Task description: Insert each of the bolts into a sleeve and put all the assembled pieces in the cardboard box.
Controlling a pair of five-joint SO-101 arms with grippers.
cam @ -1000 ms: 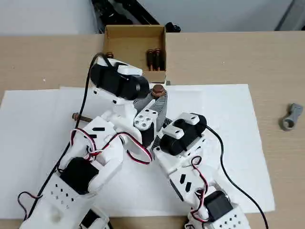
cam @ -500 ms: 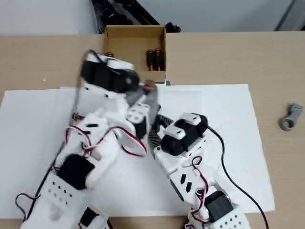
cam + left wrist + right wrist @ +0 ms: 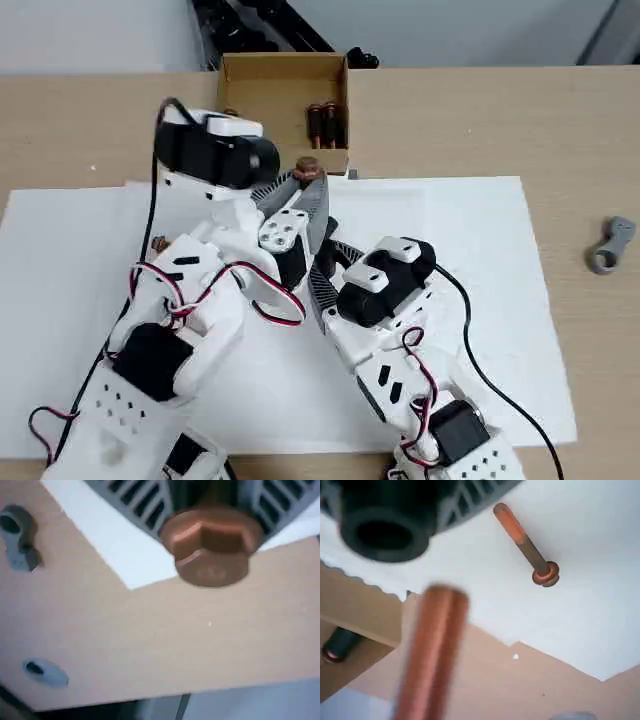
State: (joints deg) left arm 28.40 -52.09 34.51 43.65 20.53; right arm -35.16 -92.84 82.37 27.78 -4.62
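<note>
Near the far edge of the counter (image 3: 480, 120), beside the cardboard box (image 3: 262, 95) | left hand (image 3: 304, 192) pinches a bolt (image 3: 307, 168) | right hand (image 3: 328, 266) pinches the sleeve (image 3: 385, 532) | tip: line the bolt up with the sleeve's hole, then push slow and straight.

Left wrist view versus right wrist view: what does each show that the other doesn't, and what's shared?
Left wrist, not right: the hex head of the held bolt in the left claw, and a grey tool on the table. Right wrist, not left: a black sleeve in the right claw, a loose bolt on the paper, the cardboard box. Shared: the paper and the table.
</note>
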